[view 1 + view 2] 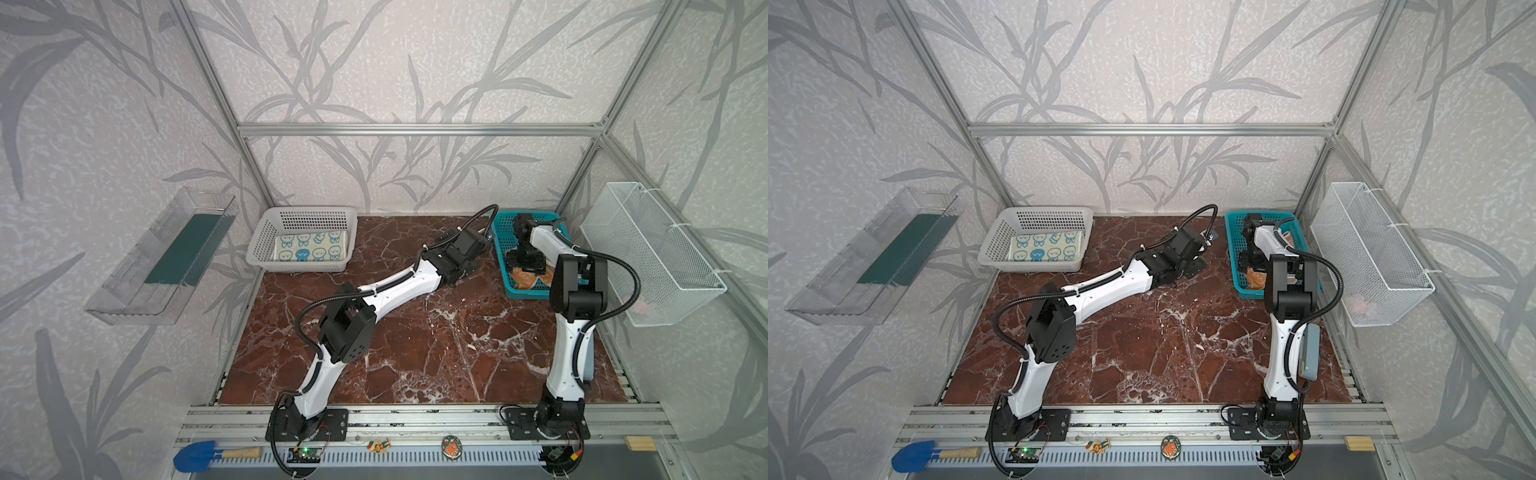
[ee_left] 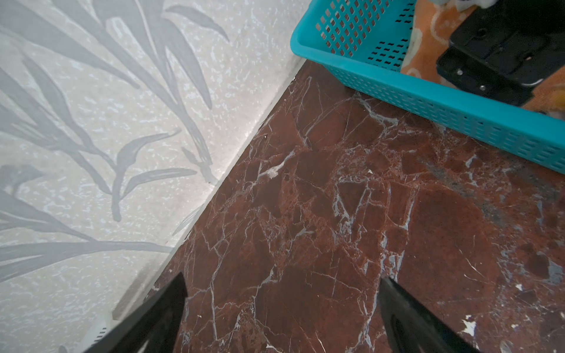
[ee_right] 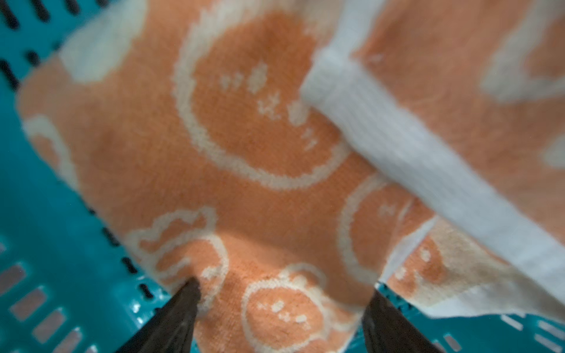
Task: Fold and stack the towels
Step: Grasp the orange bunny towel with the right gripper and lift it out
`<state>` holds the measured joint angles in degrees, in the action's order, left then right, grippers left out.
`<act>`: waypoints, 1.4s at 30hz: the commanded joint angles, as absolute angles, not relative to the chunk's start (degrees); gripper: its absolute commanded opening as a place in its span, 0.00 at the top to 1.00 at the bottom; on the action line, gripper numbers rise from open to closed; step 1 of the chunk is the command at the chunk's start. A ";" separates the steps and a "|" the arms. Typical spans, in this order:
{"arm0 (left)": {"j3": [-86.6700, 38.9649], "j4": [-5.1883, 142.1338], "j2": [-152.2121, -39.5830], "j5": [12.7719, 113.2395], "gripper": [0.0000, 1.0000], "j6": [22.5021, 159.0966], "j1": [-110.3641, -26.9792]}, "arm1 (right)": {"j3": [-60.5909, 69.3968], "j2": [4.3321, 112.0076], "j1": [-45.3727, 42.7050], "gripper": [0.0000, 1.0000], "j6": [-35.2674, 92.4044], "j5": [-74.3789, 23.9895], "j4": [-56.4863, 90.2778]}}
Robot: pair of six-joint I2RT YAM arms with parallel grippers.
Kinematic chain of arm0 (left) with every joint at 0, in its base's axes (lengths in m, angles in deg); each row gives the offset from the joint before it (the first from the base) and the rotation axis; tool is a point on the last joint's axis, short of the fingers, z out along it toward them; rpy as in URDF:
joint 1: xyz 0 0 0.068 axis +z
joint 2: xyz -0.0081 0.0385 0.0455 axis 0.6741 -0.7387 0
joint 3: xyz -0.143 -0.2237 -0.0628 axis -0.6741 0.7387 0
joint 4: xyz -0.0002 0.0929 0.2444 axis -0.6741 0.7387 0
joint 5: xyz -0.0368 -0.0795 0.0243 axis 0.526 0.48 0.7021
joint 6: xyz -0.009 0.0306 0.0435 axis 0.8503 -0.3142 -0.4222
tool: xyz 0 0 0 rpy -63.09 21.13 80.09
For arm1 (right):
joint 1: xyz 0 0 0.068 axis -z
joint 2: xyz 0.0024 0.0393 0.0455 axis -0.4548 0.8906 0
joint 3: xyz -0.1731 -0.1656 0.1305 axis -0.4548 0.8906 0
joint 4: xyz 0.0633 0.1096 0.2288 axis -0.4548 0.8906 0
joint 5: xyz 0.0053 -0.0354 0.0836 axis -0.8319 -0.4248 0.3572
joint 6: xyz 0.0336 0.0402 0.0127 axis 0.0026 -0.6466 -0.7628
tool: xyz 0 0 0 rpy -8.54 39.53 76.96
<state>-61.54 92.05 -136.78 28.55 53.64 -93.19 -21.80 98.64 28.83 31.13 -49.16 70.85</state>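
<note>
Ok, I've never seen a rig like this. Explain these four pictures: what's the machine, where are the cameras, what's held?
Two white robots, a left arm and a right arm, stand at a marble-look table. Two pictures look down from overhead; the other two come from cameras on each wrist. A white basket holds a folded cream-and-blue bunny towel. The right gripper is down in a teal basket, jaws apart and pressing into an orange bunny towel, not clearly pinching it. The left gripper is open over bare table, holding nothing.

Leaf-patterned grey wallpaper (image 1: pixel 374 62) surrounds a white-veined red-brown marble tabletop (image 1: pixel 415 353).
</note>
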 commanded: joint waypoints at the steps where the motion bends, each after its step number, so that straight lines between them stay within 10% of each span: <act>1: -61.36 93.15 -135.85 28.90 0.01 54.77 -93.45 | -22.32 100.68 29.07 0.35 32.09 -46.08 73.46; 8: -58.50 93.08 -134.09 28.28 0.01 56.93 -93.71 | -21.50 98.55 29.07 0.83 32.16 -46.04 73.29; 14: -56.58 92.46 -131.28 27.62 0.01 56.73 -93.91 | -20.85 91.53 29.08 0.99 31.77 -46.19 73.69; 30: -51.39 93.30 -119.05 27.19 0.01 62.25 -93.82 | -27.17 76.18 25.31 1.00 31.40 -39.02 78.65; 42: -28.60 87.09 -95.73 16.33 0.01 71.40 -92.70 | -63.34 81.37 -2.20 1.00 31.86 -40.29 92.02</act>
<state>-32.30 89.60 -101.52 20.47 66.47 -93.30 -55.66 79.36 1.18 31.57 -40.42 85.51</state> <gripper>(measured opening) 0.992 0.068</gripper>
